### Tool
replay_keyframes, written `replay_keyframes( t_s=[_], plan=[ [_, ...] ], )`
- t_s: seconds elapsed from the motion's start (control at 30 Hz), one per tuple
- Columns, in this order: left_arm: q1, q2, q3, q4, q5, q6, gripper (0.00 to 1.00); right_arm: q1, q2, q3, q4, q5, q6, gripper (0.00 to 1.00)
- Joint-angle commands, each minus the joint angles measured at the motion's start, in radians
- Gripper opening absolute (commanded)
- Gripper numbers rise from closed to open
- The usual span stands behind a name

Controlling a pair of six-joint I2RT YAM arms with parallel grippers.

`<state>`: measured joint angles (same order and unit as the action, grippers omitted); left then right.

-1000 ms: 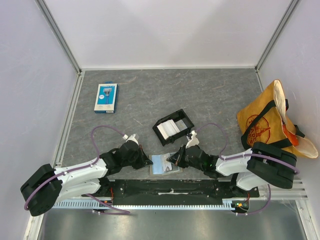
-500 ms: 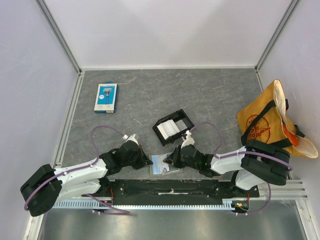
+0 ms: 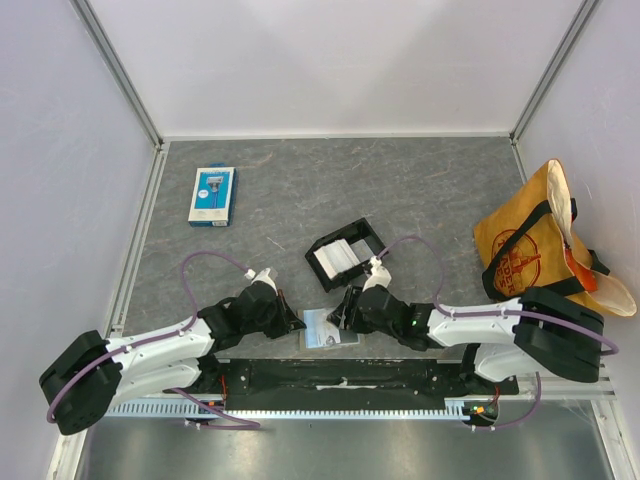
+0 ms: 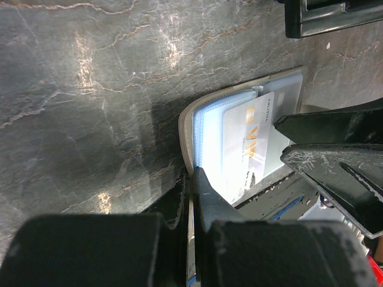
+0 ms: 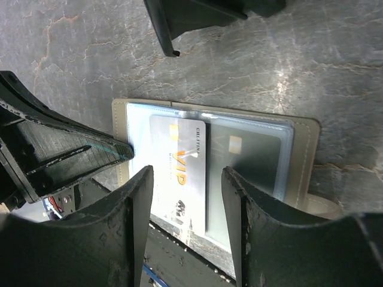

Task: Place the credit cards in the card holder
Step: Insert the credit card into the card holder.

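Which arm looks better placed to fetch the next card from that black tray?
Probably right. The right hand is open and empty over the VIP card on the card holder, near the black tray. The left hand is shut on the holder's edge, steadying it.

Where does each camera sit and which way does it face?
Top external: above, behind the arms, facing down at the table; both arms show.
Left wrist: low beside the card holder; left end effector clamps its edge.
Right wrist: down onto the VIP card; open right end effector frames it.
Both wrist views share holder and card.
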<state>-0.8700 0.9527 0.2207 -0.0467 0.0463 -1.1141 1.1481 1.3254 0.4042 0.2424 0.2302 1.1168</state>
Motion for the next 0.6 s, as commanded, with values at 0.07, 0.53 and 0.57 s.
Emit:
replay_keyframes(
  t_s=[0.07,0.53,0.57],
  plan=[
    [0.003,-0.009,-0.012,0.007,-0.02,0.002,0.02,0.01,0.069,0.048,0.012,-0.061,-0.051,0.51],
    [0.003,-0.014,-0.009,0.007,-0.019,0.0,0.02,0.078,0.162,0.231,-0.057,-0.065,-0.13,0.27],
    [0.003,-0.014,-0.009,0.004,-0.019,0.002,0.02,0.076,0.164,0.237,-0.07,-0.057,-0.133,0.28]
  ],
)
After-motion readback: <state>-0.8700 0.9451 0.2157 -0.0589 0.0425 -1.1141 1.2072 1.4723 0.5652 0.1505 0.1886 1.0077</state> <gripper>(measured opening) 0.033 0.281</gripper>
